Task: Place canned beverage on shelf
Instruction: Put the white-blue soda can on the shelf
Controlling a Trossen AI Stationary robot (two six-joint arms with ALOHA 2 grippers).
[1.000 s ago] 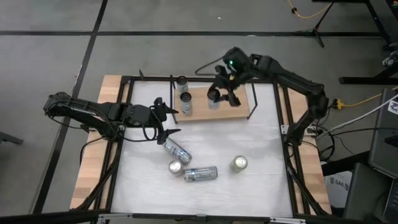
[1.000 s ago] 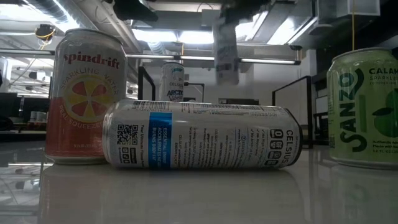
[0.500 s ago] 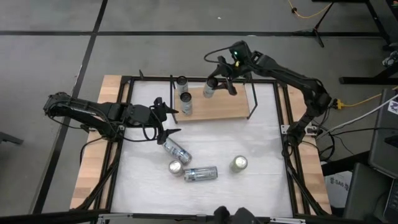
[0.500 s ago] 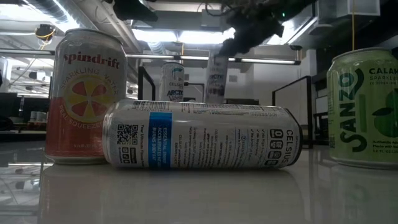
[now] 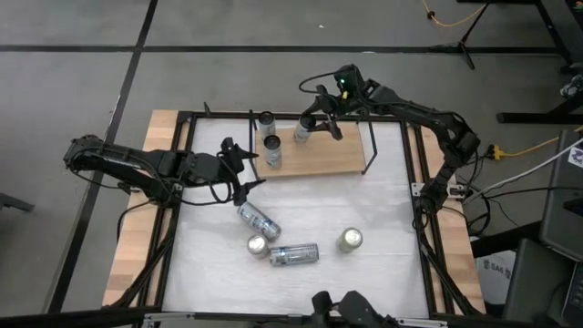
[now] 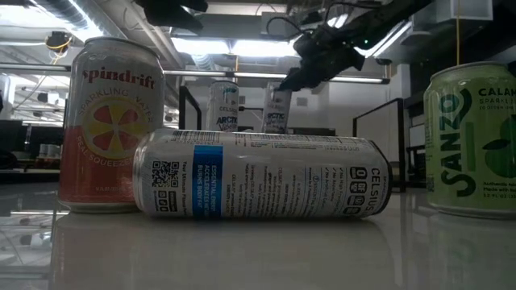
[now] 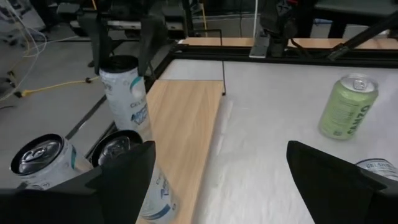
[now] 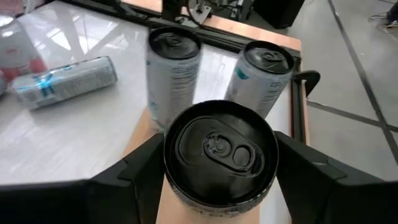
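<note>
The shelf (image 5: 319, 157) is a light-wood board with black wire uprights at the table's far side. Two cans (image 5: 265, 119) (image 5: 272, 146) stand on its left end. My right gripper (image 5: 319, 118) is shut on a third, slim can (image 8: 221, 152) beside them; that can also shows in the low view (image 6: 278, 109) and the left wrist view (image 7: 127, 93). My left gripper (image 5: 241, 170) is open and empty over the table's left part, near the shelf's left end. My right gripper pinches the can's upper wall just below the rim (image 8: 169, 163) between its two fingers (image 8: 140, 171), one on each side. The fingers come slanting down from above and the far right. The can is tilted over the shelf board; its base is hidden.
On the white tabletop (image 5: 383, 210) near the front, one can (image 5: 256, 219) lies slanting, a red-and-white can (image 5: 257, 245) stands, a silver can (image 5: 293, 254) lies on its side and a green can (image 5: 350, 240) stands. A black frame (image 5: 414, 182) rims the table.
My right gripper has carried the can from above the shelf's middle toward its far edge, beside the two standing cans. It has lowered the can, which was tilted half a second ago and is still tilted now.
</note>
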